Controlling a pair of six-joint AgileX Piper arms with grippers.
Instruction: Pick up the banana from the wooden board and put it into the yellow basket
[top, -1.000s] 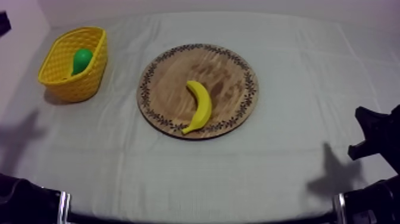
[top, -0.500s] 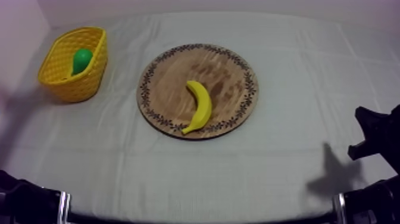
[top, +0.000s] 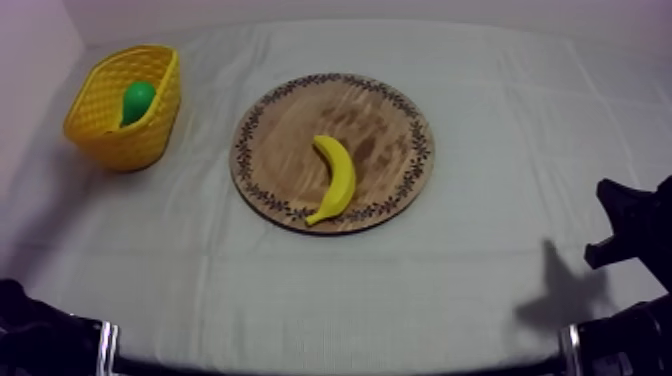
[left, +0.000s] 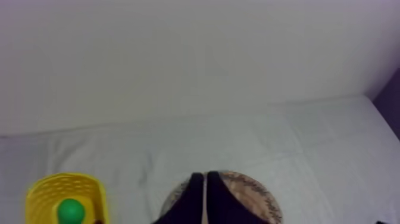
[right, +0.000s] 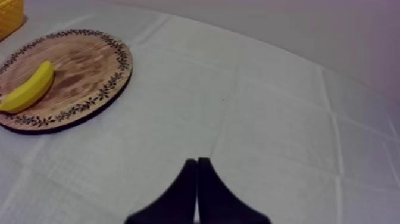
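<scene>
Gripping nothing, left tool (left: 205, 176) and right tool (right: 197, 162) sit fully closed; banana (top: 335, 178) lies on board (top: 385, 108).

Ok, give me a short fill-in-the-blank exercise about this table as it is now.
1. The curved yellow toy banana lies ____ the round patterned wooden board.
2. The toy pear in the yellow woven basket is ____.
3. The left pincer and right pincer are both ____.
Missing: on, green, shut.
</scene>
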